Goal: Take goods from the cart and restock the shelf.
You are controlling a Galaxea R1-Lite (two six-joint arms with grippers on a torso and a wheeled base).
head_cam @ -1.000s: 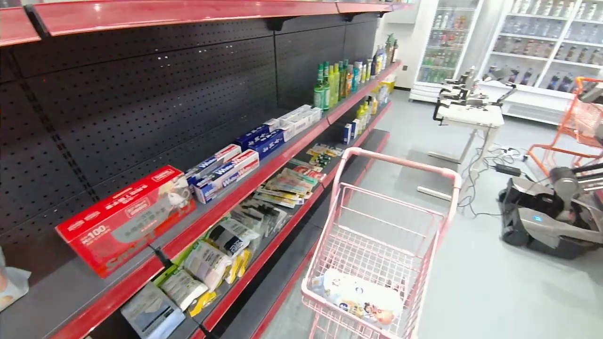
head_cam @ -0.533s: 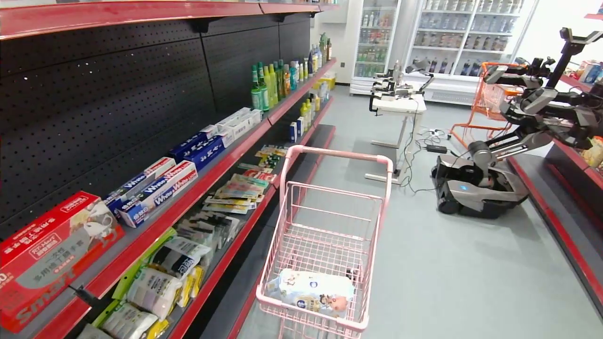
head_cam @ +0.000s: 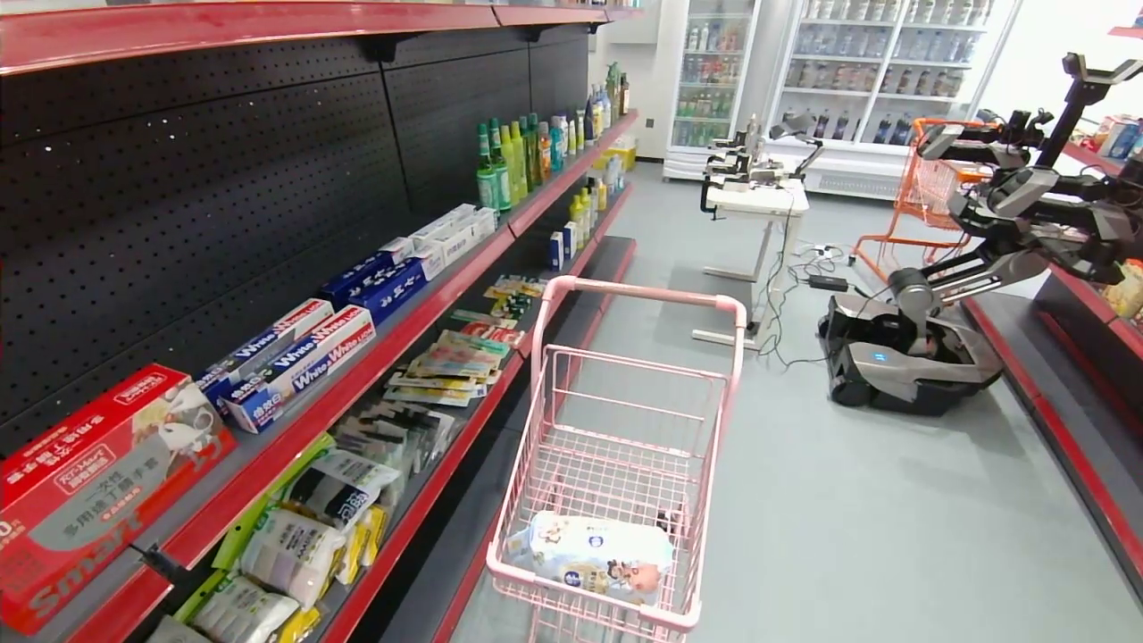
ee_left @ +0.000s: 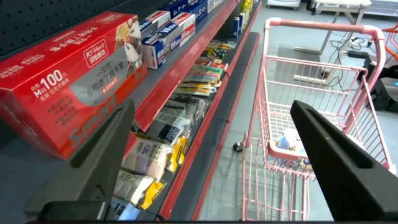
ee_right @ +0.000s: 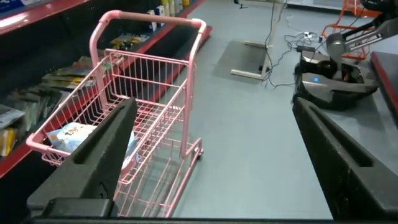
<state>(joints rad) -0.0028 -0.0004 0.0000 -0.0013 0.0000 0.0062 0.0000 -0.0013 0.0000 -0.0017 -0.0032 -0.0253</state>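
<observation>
Head view puts the white pack (head_cam: 594,555) at the pink cart's (head_cam: 643,299) near end beside the shelf (head_cam: 420,317), so with left claw (ee_left: 211,118) and right claw (ee_right: 212,109) both spread and empty, lower one between the wire walls and pinch the pack's middle.

The floor (head_cam: 893,509) is smooth and grey. At the far end stand tall fridges (head_cam: 880,80) with glass doors — rows of drinks sit inside. A white table (head_cam: 759,198) stands in front of them, with black cables (head_cam: 808,265) on the floor by its legs. An orange cart (head_cam: 929,189) is nearby.
</observation>
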